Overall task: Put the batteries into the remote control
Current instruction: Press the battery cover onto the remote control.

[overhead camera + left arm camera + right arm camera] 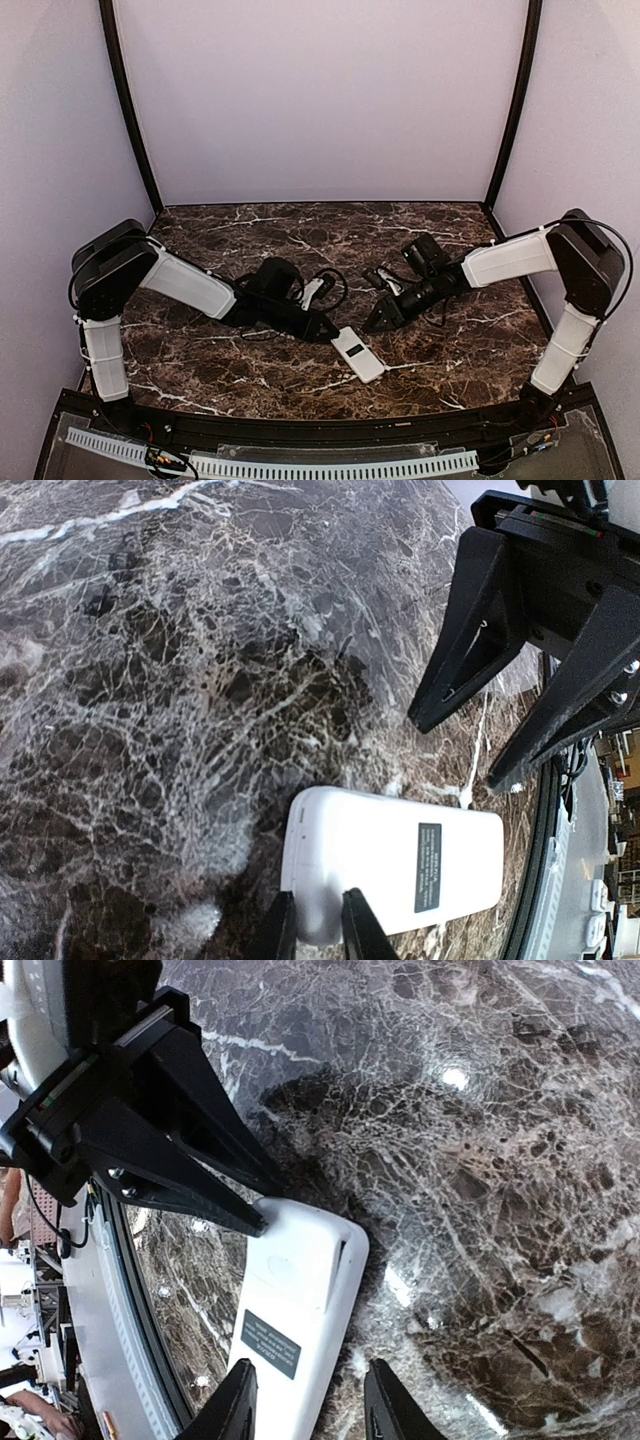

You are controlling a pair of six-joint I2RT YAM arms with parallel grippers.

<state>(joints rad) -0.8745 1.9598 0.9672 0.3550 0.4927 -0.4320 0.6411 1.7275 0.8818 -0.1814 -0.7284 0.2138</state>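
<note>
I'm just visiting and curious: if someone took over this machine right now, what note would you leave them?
Left gripper: looks shut on one end of the remote control, lying white back up on the table.
Right gripper: open, hovering just right of the same end.
Batteries: none visible in any view.
Done: no loading confirmed; back looks closed.
Left: find batteries, open back, insert both.

— Where does the top view sit?
— High behind the near edge, looking down over the whole worktop (300,240).
— And the wrist views?
— Close above it, facing each other from left and right. Both share the remote control (360,855) by the near edge.
</note>
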